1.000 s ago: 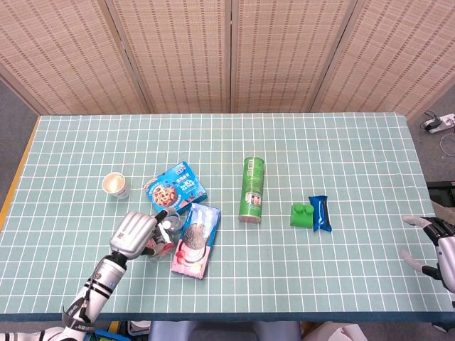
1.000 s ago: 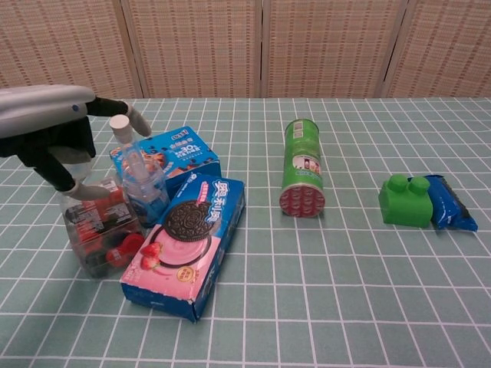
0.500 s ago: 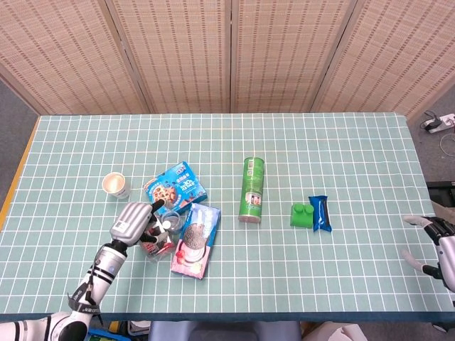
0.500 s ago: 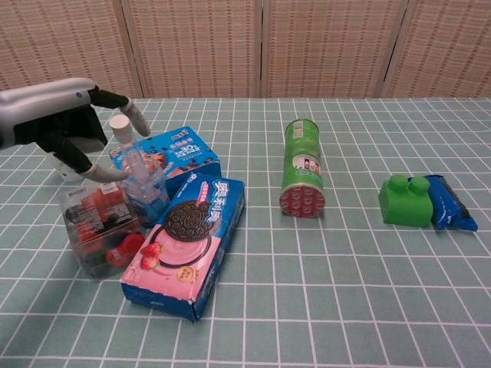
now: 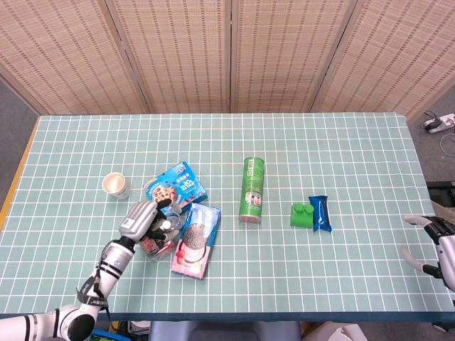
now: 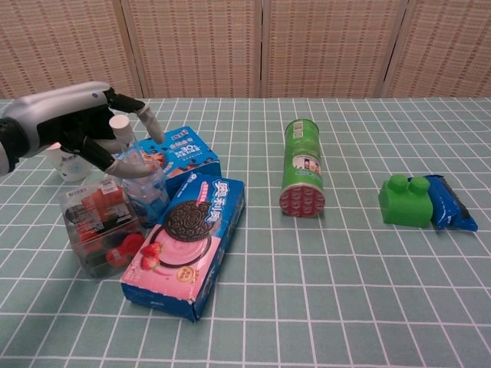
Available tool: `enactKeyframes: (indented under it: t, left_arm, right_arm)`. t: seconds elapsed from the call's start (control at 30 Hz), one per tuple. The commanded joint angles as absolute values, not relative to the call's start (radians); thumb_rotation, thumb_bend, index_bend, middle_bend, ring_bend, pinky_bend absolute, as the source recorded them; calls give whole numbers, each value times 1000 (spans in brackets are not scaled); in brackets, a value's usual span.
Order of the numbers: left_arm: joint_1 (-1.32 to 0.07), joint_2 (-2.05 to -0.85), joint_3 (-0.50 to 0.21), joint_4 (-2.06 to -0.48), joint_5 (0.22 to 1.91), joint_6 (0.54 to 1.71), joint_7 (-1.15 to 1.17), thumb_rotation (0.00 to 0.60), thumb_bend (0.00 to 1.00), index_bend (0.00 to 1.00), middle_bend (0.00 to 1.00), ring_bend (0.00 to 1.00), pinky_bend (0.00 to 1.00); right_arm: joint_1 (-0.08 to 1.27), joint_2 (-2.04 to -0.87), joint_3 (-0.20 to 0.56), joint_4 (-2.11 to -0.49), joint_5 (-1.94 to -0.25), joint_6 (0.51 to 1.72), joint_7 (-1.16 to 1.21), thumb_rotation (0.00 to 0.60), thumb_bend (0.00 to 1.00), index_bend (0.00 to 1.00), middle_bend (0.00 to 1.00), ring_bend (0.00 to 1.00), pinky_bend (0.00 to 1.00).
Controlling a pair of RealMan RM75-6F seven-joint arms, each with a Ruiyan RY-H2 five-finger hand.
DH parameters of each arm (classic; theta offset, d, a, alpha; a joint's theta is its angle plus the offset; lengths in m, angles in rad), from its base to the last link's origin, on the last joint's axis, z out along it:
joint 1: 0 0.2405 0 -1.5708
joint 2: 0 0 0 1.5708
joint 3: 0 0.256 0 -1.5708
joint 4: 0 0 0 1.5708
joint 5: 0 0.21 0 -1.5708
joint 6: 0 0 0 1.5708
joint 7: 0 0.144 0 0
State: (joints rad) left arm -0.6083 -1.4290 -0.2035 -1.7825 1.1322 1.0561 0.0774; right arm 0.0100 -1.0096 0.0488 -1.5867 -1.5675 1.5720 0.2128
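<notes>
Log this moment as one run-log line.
left hand: fingers around small clear bottle, grip unclear | right hand: open at table's right edge | beside bottle: pink cookie box, red-label bottle

The head view looks steeply down from high above the near edge, taking in the whole table (image 5: 341,142) up to the screens (image 5: 227,57). The chest view sits low and close, facing across it. Both share the green can (image 5: 252,189) — and the pink biscuit box (image 6: 188,241).
</notes>
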Motion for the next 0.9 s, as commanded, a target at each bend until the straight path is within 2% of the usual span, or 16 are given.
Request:
enactKeyframes:
  t: [0.03,0.27,0.6,0.9]
  left_arm:
    - [-603,-1446,-209,-1763,1147,1066,43,600,221,575,1000,1000,1000]
    - [-601,-1467,-210,-1735,1166,1066,-5,600,222,654,1000,1000,1000]
    - [-602,-1469,-209,-1724,1165,1053,-31,600,232,681,1000,1000,1000]
    - [-599,-1473,-208,-1719,1181,1054,-57,600,369,684,1000,1000,1000]
  right_arm:
    - [10,-1009,49,-1586,-1568,1572,215,600,165,296,356,288,374]
    - [9,-1010,49,-1584,-1569,1575,219,600,165,296,357,288,374]
    - [10,-1009,49,-1582,-1567,1572,223,600,165,296,358,288,374]
    - [10,-1008,50,-1583,-1566,1574,227,600,165,296,358,288,374]
